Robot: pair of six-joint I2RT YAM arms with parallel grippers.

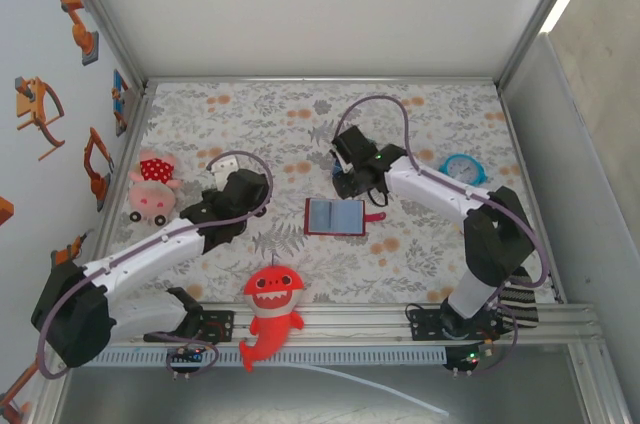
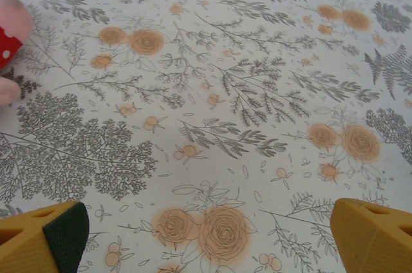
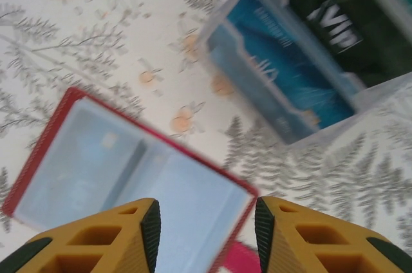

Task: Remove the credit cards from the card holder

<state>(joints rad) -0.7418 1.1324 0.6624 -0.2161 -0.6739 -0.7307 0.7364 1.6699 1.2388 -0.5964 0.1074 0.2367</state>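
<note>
Expect the card holder to feel light and floppy, hinging at its spine; take it by 1 red edge or the strap tab (inner panels look slick). Looks dark red outside, bluish-grey within, spread flat in 2 halves at mid-table. Note credit cards, thin, stiff, slippery, lodged in a clear tray nearby. Find right gripper partly parted above the holder, gripping nothing; left gripper spread wide over floral cloth

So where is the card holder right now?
In the top view the card holder lies open near the middle of the table, between the right gripper on its far side and the red shark plush on its near side.
</note>
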